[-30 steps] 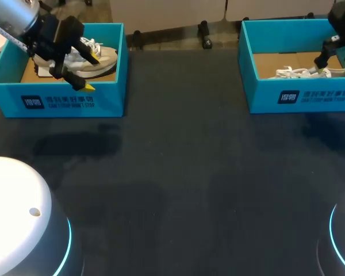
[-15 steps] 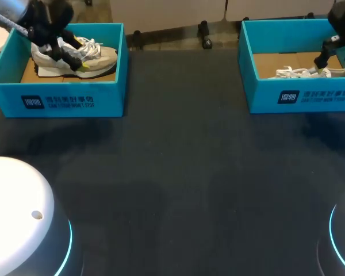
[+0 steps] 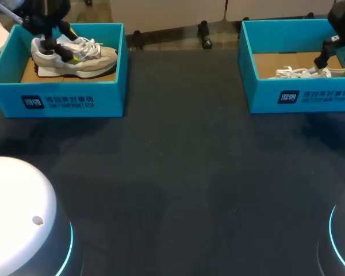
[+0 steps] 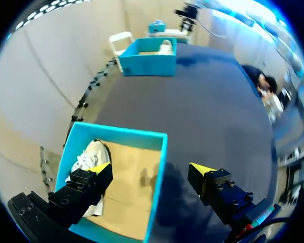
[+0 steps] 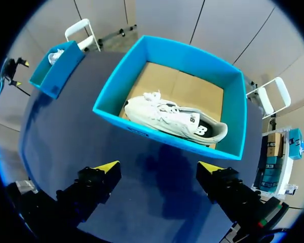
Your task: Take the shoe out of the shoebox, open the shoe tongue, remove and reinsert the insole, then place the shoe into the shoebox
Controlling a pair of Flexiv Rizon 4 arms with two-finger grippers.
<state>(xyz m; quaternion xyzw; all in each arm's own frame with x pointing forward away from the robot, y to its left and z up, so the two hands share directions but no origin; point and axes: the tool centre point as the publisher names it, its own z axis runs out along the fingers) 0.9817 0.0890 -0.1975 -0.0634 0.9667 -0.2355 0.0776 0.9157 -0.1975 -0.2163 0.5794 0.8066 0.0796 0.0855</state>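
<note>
A beige shoe (image 3: 75, 57) with white laces lies in the left blue shoebox (image 3: 57, 100). My left gripper (image 3: 58, 49) hangs over its heel end, open. In the left wrist view the left gripper (image 4: 151, 169) straddles the shoebox (image 4: 157, 172) wall, one fingertip (image 4: 99, 168) over the shoe (image 4: 91, 154), the other over the table. A white shoe (image 3: 302, 73) lies in the right shoebox (image 3: 299, 95). My right gripper (image 5: 158, 167) stands open above the table beside that shoebox (image 5: 142, 129), apart from the white shoe (image 5: 175, 119).
Dark table (image 3: 184, 172) spreads between the two boxes. The arms' white bases (image 3: 23, 218) sit at the near corners. Brown cardboard (image 4: 131, 177) lines the left box floor.
My left gripper has swung from above the left box's front wall back and to the left, over the shoe's heel. The right arm and both shoes have not moved.
</note>
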